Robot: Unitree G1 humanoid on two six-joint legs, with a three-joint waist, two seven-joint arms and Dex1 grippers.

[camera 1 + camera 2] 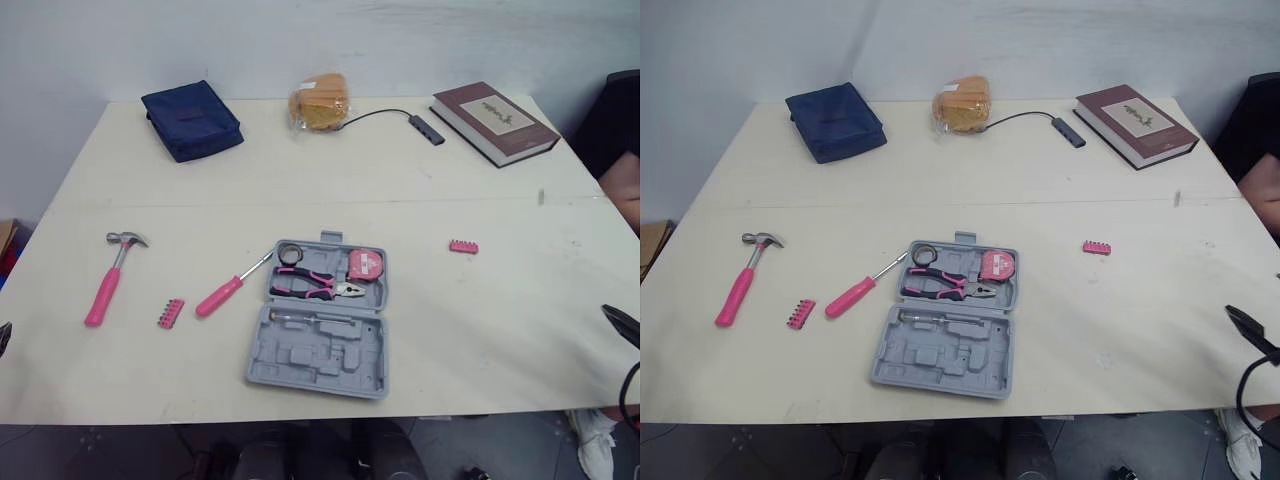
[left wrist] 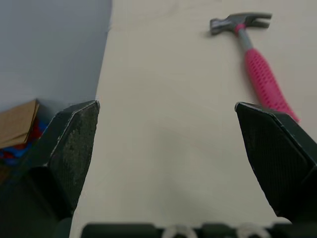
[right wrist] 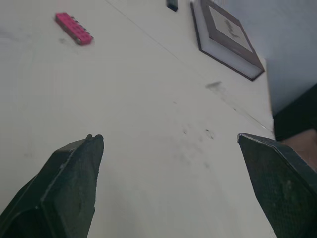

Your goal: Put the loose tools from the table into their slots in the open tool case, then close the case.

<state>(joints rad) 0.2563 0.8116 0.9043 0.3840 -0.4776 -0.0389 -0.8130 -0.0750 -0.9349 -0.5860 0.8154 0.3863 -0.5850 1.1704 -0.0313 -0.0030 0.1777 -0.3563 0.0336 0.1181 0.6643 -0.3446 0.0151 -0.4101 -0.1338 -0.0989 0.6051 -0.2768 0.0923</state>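
Left wrist view: left fingers (image 2: 74,144) spread wide, empty, at the left edge of the tabletop (image 2: 163,148), w/ the hammer (image 2: 260,74) ahead and off to one side. Right fingers (image 3: 69,178) also released, holding nothing, w/ one pink bit strip (image 3: 73,28) ahead. Tool case (image 1: 320,320) lies open mid-tabletop, pliers (image 1: 312,285) & tape measure (image 1: 363,265) already seated. Screwdriver (image 1: 232,286) and a 2nd bit strip (image 1: 170,313) lie loose just left of it. Prob. first pick = hammer. Turn the wrist so the fingers cross the pink handle, not run along it. Grab close to the head for balance and come down square, as the round grip may roll. Match the recess before lowering.
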